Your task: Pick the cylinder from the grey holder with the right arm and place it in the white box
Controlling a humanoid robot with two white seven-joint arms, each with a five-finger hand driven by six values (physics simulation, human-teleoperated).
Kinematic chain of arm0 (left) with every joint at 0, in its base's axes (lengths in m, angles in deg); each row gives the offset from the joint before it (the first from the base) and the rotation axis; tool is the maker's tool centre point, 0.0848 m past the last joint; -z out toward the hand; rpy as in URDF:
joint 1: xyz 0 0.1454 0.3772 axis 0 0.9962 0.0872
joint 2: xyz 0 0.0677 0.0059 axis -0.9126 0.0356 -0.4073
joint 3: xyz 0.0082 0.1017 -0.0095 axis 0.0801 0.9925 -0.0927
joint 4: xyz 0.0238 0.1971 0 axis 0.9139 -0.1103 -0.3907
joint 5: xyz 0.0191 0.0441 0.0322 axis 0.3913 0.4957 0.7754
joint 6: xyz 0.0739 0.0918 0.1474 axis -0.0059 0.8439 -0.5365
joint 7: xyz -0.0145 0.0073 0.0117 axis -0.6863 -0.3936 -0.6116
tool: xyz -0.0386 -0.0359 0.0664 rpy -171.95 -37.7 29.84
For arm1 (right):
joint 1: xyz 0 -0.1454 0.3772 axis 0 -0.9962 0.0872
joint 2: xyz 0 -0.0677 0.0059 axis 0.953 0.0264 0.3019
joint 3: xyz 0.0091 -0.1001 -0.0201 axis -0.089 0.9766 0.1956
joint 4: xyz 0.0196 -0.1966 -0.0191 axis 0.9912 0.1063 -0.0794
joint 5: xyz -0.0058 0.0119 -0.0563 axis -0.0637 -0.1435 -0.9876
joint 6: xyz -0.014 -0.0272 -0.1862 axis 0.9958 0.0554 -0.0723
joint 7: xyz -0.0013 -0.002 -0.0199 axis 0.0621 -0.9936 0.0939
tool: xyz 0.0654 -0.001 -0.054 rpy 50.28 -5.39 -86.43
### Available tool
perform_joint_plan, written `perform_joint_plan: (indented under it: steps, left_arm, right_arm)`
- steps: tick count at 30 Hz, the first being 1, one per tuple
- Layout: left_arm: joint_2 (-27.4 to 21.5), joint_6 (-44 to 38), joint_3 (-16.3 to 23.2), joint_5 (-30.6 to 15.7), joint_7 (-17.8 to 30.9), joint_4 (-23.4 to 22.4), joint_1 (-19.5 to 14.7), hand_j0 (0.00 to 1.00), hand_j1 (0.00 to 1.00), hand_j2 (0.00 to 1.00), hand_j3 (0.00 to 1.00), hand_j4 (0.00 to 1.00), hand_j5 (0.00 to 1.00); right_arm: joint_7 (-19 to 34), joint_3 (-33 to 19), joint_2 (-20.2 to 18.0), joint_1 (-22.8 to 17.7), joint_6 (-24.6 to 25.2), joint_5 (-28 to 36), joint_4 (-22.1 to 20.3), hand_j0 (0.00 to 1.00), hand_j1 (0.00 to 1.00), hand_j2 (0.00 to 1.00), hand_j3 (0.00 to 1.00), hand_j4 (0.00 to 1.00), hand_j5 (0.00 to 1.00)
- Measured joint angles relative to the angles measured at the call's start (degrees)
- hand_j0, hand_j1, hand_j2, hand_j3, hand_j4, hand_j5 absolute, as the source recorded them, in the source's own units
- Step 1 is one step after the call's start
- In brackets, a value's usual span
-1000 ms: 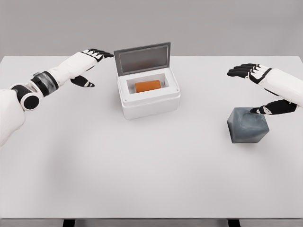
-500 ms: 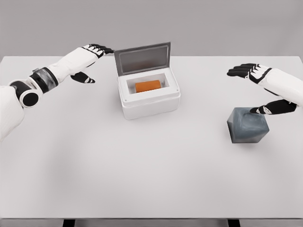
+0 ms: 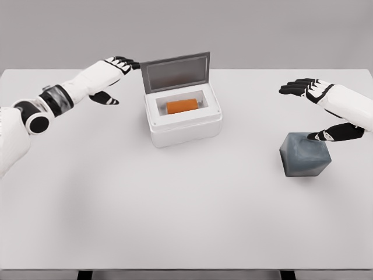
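Note:
An orange cylinder (image 3: 182, 106) lies on its side inside the white box (image 3: 183, 125), whose grey-lined lid (image 3: 175, 71) stands raised at the back. The grey holder (image 3: 305, 154) sits on the table at the right with nothing in it. My right hand (image 3: 312, 108) hovers above and just behind the holder, fingers spread and holding nothing, its thumb (image 3: 326, 135) low over the holder's top. My left hand (image 3: 116, 76) is open at the lid's left edge, fingertips (image 3: 133, 63) right at the lid's corner.
The white table (image 3: 175, 216) spans the whole view, its front edge near the bottom of the picture. Only the box and holder stand on it.
My left hand has edged slightly up and right toward the lid's left corner. The right hand, box, cylinder and holder have stayed put.

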Motion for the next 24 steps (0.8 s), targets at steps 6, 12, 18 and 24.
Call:
perform_joint_plan:
  steps: [6,12,18,24]
  left_arm:
    - [-0.1,0.0,0.0,0.0,0.0,2.4,0.2,1.0,1.0,1.0,1.0,1.0,1.0]
    - [-0.1,0.0,0.0,0.0,0.0,3.0,0.3,1.0,1.0,1.0,1.0,1.0,1.0]
    - [-0.1,0.0,0.0,0.5,0.0,3.7,0.4,1.0,1.0,1.0,1.0,1.0,1.0]
    - [-0.3,0.0,0.0,1.0,0.1,4.9,1.0,1.0,1.0,1.0,1.0,1.0,1.0]
  right_arm:
    - [0.0,0.0,0.0,0.0,0.0,0.0,0.0,1.0,1.0,1.0,1.0,1.0,1.0]
    - [0.0,0.0,0.1,0.0,0.0,-0.1,0.0,1.0,1.0,1.0,1.0,1.0,1.0]
    - [0.0,0.0,0.1,0.0,0.0,-0.1,0.0,1.0,1.0,1.0,1.0,1.0,1.0]
    - [0.0,0.0,0.1,0.0,0.0,-0.1,0.0,1.0,1.0,1.0,1.0,1.0,1.0]
